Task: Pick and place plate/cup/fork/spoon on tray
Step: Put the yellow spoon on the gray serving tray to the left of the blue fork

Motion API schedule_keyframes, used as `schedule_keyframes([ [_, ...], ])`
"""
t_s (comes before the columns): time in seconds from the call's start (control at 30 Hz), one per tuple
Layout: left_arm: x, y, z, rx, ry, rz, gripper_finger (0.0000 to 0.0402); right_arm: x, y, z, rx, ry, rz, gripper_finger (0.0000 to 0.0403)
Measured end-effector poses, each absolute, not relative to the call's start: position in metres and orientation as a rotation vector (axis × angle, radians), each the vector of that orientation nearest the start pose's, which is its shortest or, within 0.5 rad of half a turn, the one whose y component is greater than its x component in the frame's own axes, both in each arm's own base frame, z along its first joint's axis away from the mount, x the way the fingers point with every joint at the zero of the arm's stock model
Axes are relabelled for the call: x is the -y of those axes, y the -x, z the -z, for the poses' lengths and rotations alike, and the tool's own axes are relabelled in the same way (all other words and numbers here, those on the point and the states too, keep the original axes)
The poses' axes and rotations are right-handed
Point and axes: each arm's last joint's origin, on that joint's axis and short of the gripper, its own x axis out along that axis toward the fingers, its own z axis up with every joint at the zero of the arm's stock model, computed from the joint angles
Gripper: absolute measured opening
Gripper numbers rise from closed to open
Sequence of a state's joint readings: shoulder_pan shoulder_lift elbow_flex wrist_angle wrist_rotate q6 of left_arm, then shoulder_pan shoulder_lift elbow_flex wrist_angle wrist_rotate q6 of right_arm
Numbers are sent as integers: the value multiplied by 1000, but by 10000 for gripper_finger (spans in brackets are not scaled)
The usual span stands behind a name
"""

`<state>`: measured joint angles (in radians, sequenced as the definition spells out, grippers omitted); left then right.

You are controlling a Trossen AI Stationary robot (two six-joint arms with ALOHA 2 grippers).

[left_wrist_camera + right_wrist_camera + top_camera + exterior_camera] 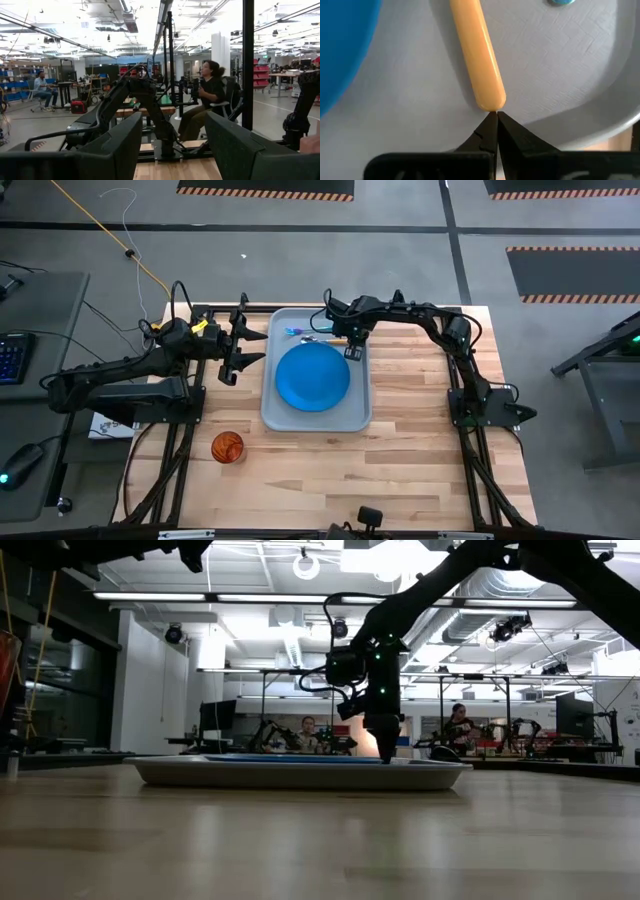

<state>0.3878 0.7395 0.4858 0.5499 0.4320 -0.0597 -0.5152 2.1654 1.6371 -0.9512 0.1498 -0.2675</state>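
The light-grey tray lies in the middle of the table. The blue plate rests flat on it. The fork and the spoon lie on the tray's far end. The spoon's orange handle lies flat on the tray floor. My right gripper is shut and points down over the tray, its tips at the handle's free end. My left gripper is open and empty, left of the tray. The red-orange cup stands on the table near the left front. My right gripper comes from above with its shut fingertips right at the free end of the spoon's handle. I cannot tell whether they touch it. The spoon lies flat on the tray, not between the fingers.
Bare wood lies in front of and to the right of the tray. A blue edge of the fork lies beyond the spoon. People sit in the room behind the table.
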Motion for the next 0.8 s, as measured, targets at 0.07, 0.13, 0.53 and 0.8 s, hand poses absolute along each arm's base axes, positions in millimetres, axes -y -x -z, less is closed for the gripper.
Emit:
schedule_keyframes([
  [0.07,-52,-159,-305,270,-58,52,204,210,-363,-155,-1521,-63,335,0],
  [0.13,-52,-159,-305,270,-58,52,204,211,-364,-155,-1505,-58,339,0],
  [0.53,-52,-159,-305,270,-59,52,204,214,-374,-156,-1392,-66,323,0],
  [0.8,-52,-159,-305,270,-58,52,204,214,-379,-157,-1327,-78,301,0],
])
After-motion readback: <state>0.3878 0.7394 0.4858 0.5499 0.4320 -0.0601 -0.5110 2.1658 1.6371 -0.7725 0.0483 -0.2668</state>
